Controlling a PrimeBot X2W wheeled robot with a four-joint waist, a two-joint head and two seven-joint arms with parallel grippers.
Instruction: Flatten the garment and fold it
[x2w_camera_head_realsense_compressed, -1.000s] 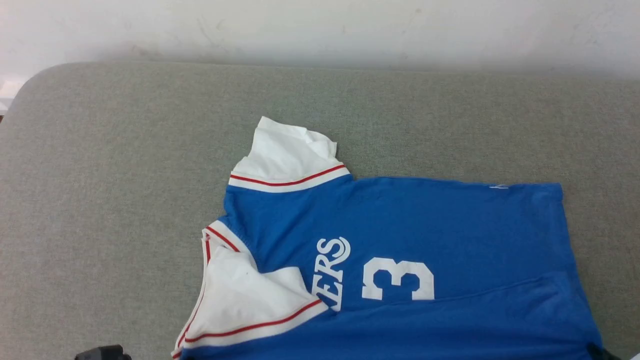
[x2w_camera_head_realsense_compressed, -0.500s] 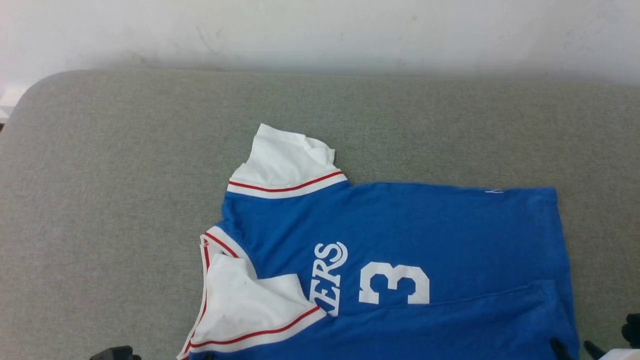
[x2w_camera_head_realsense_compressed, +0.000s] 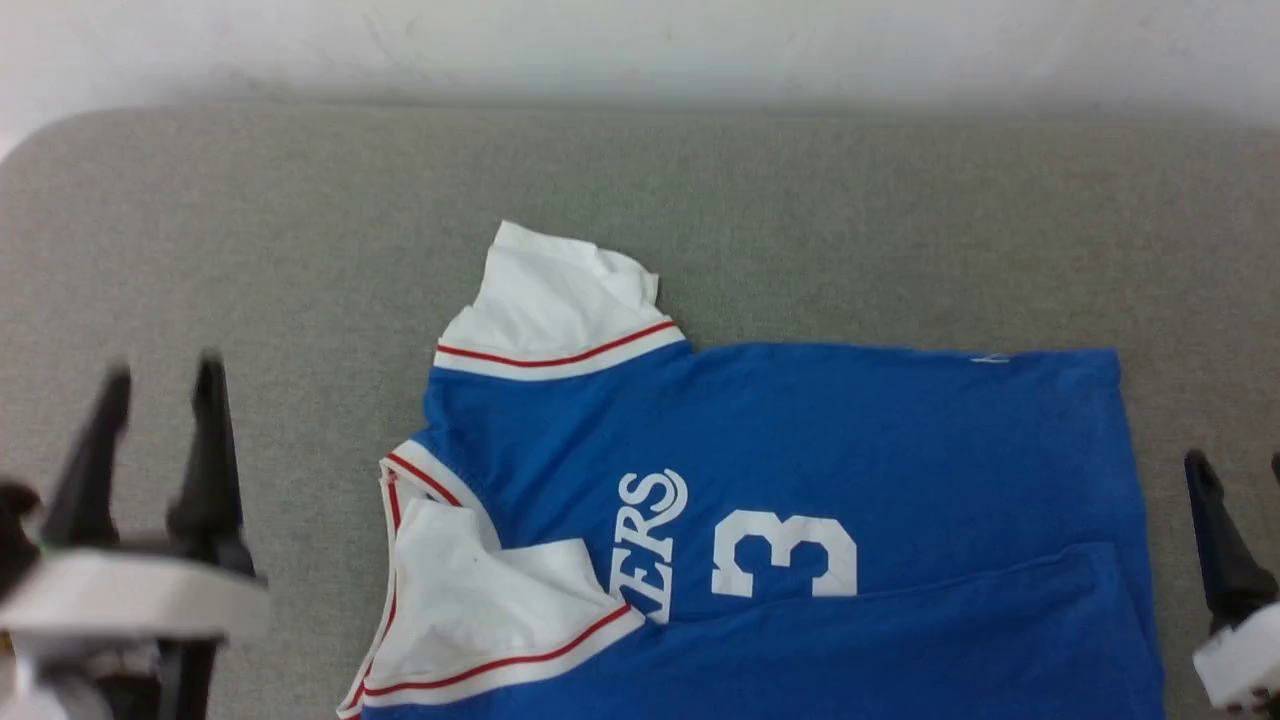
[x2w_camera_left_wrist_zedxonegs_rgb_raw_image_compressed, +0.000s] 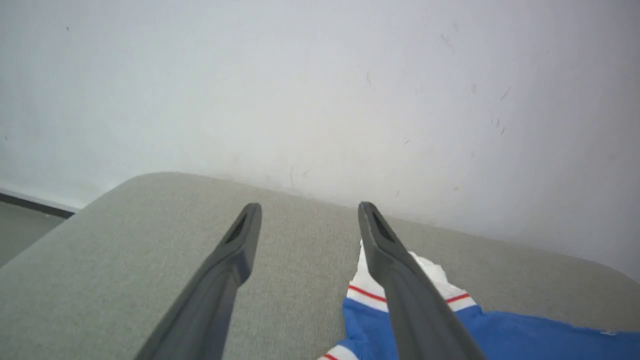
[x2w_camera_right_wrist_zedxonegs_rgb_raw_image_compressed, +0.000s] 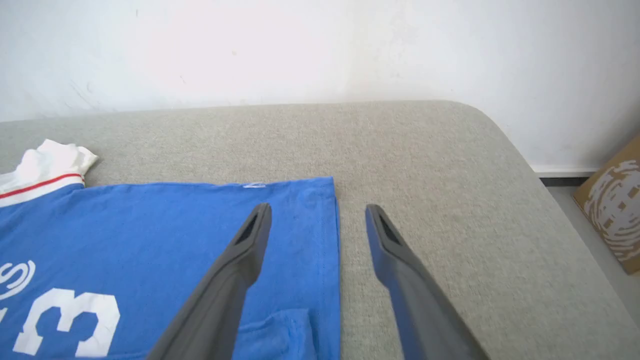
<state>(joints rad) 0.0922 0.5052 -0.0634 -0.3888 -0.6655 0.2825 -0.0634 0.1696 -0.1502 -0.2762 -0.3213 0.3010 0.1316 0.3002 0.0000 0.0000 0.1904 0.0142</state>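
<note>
- Garment lies front-up on the grey cushion, neck toward the cushion's left end and hem toward its right end. Its near side runs off the bottom of the head view.
- Biggest worry is the long blue flap on the cushion's near side, already doubled over the front. Fold again without squaring it and I'd expect a crooked stack.
- Left gripper hovers over the cushion's left part with its fingers spread wide and nothing between them.
- Right gripper hangs over the cushion's right part, astride the hem edge, also spread and empty. A pinch there could catch one layer only, or snag the cushion cover.
- Far sleeve sits bunched toward the cushion's far edge, and the near sleeve is turned in over the lettering. Either could trap a wrinkle.
- Wall rises right behind the cushion's far edge, which limits how far the arms can reach.
- Cardboard box sits on the floor off the cushion's right end, out of the way by my read.
</note>
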